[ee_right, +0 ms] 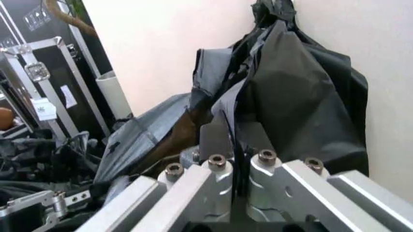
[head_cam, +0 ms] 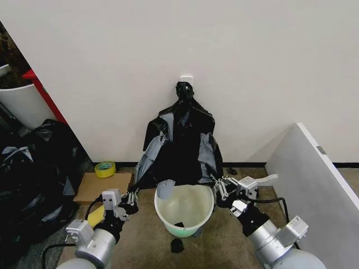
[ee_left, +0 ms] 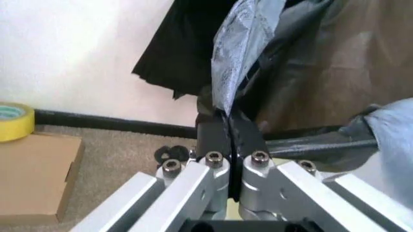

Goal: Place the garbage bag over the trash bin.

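2 silver-grey arms with black cables, bolted aluminium links, black fingertips.

The trash bin (head_cam: 184,209) stands open-mouthed on the floor, its front approach free. Behind it the hanging garbage bag (head_cam: 179,143) blocks the wall side; a white panel (head_cam: 314,174) hems the right, black sacks (head_cam: 33,174) the left.
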Available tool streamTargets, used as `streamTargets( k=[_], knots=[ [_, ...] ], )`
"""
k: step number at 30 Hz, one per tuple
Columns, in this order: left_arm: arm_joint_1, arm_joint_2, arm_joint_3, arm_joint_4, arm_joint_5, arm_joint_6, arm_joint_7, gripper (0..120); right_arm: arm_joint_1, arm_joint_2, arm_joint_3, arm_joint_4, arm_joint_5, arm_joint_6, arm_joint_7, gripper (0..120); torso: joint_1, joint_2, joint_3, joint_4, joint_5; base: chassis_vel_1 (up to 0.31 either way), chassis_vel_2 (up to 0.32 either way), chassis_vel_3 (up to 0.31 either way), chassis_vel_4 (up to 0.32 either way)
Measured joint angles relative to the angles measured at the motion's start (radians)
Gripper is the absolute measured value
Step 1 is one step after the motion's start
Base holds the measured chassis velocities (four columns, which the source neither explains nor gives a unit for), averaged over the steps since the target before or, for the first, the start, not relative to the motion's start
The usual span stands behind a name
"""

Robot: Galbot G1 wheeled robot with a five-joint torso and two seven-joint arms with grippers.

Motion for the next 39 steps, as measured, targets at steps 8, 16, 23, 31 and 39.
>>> streamTargets(
  k=[8,16,23,31,39],
  knots=[
    [0.086,0.013,-0.026,-0.05,0.017,-0.01,0.013,0,-0.079,0.011,0.007,0.004,0.036,-0.024,0.014,0,0.0,0.0,0.0,0.0,0.0002,0.0,0.0,0.0,0.0],
    [0.158,0.004,0.02,-0.05,0.096,-0.036,0.041,0,-0.136,0.013,0.031,0.004,0.071,-0.037,0.028,0,0.0,0.0,0.0,0.0001,0.0003,0.0,0.0,0.0,0.0],
    [0.158,0.01,0.04,-0.05,0.097,-0.031,0.06,0,-0.161,0.003,0.151,0.004,0.175,-0.059,0.042,0,0.0,0.0,0.0,0.0,0.0003,0.0,0.0,0.0,0.0],
    [0.148,0.059,-0.017,-0.05,0.053,-0.011,0.141,0,-0.142,-0.025,0.344,0.003,0.409,-0.115,0.017,0,0.0,0.0,0.0,0.0,0.0004,0.0,0.0,0.0,0.0],
    [0.201,0.104,-0.053,-0.051,-0.065,0.107,0.149,0,-0.161,-0.075,0.55,0.003,0.655,-0.226,-0.092,0,0.0,0.0,0.0,0.0001,0.0002,0.0,0.0,0.0,0.0]
  ],
)
